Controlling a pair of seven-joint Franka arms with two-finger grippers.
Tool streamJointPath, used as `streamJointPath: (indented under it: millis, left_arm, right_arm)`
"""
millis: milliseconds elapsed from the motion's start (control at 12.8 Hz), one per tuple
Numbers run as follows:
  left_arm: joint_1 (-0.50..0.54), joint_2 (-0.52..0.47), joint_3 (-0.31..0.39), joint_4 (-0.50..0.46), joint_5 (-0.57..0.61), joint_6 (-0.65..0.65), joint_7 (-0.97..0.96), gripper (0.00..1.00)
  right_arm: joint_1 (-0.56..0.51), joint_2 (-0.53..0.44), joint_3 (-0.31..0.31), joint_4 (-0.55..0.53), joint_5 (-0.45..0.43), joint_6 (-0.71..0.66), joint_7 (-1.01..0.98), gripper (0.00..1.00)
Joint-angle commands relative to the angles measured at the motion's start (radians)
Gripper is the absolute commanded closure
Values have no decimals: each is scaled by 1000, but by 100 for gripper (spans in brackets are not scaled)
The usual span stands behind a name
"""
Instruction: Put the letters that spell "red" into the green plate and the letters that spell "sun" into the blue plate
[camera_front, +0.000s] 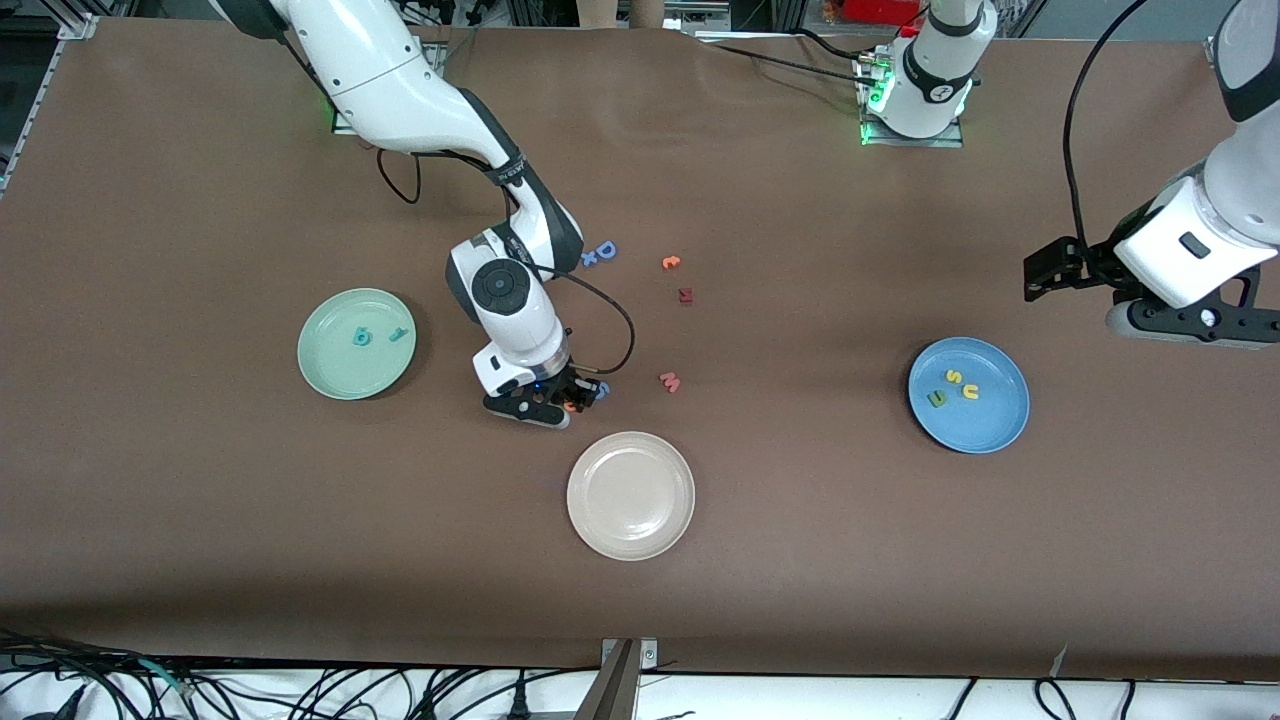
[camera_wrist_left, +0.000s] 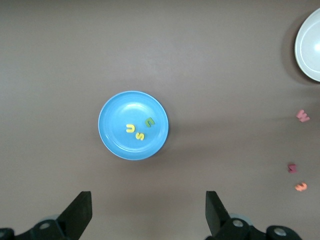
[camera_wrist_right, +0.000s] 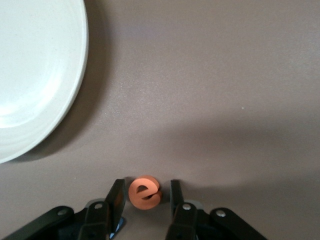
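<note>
The orange "e" (camera_wrist_right: 144, 192) stands between the fingers of my right gripper (camera_wrist_right: 146, 185), which is low over the table (camera_front: 572, 400) beside the cream plate. The jaws are open: one finger touches the letter and a small gap shows at the other. The green plate (camera_front: 330, 375) holds a teal "d" shape (camera_front: 361, 337) and a teal "r" (camera_front: 399, 334). The blue plate (camera_front: 990, 420) holds a yellow "s" (camera_front: 955, 377), a yellow "u" (camera_front: 971, 392) and an olive letter (camera_front: 937, 398). My left gripper (camera_front: 1040, 278) waits wide open and empty, up beside the blue plate (camera_wrist_left: 117, 110).
A cream-white plate (camera_front: 630, 495) lies nearer the front camera than the right gripper. A small blue letter (camera_front: 602, 390) sits right by that gripper. Loose letters lie mid-table: a pink "m" (camera_front: 670, 381), a dark red one (camera_front: 686, 295), an orange one (camera_front: 671, 262) and a blue "D" (camera_front: 603, 252).
</note>
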Motion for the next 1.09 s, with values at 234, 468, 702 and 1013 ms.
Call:
streamJointPath:
  millis: [234,468,702,1013]
  left_arm:
    - [-108,-151,98,-172,3,57,13,0]
    - [-107,-183,98,-213,0,54,12,0]
    - [-104,-183,101,-215,-19,55,12,0]
    - [-93,-175,110,-213,-43,51,16,0]
  right_arm:
    - [10,32,-7,4,-23,29,18,56]
    - [14,32,-7,9,-20,34,20,56]
    - [12,32,-8,9,-22,34,20,68]
    - [12,32,-8,9,-22,34,20,74]
